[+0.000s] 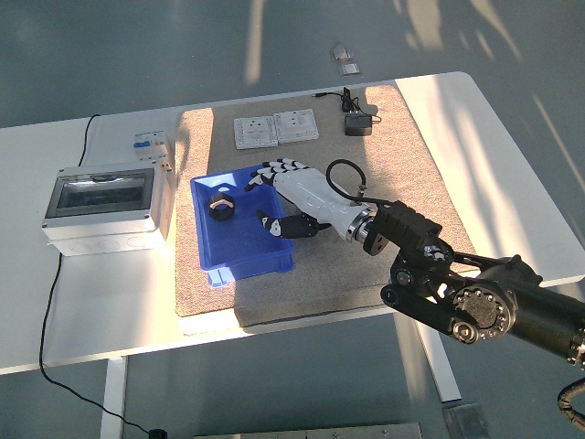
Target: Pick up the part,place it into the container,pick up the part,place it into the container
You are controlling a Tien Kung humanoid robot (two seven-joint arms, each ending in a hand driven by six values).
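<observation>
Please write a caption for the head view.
Right hand open over the blue bin, black part lying inside.

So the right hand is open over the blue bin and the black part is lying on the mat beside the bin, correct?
Not quite. The right hand is open at the blue bin, but the black part lies inside the bin, near its far end, not on the mat. The head view shows it on the blue floor, clear of the fingers.

White tabletop point(82, 302) on a grey floor point(137, 55) — sunlight streaks cross both, brightest on the tabletop's right side.
</observation>
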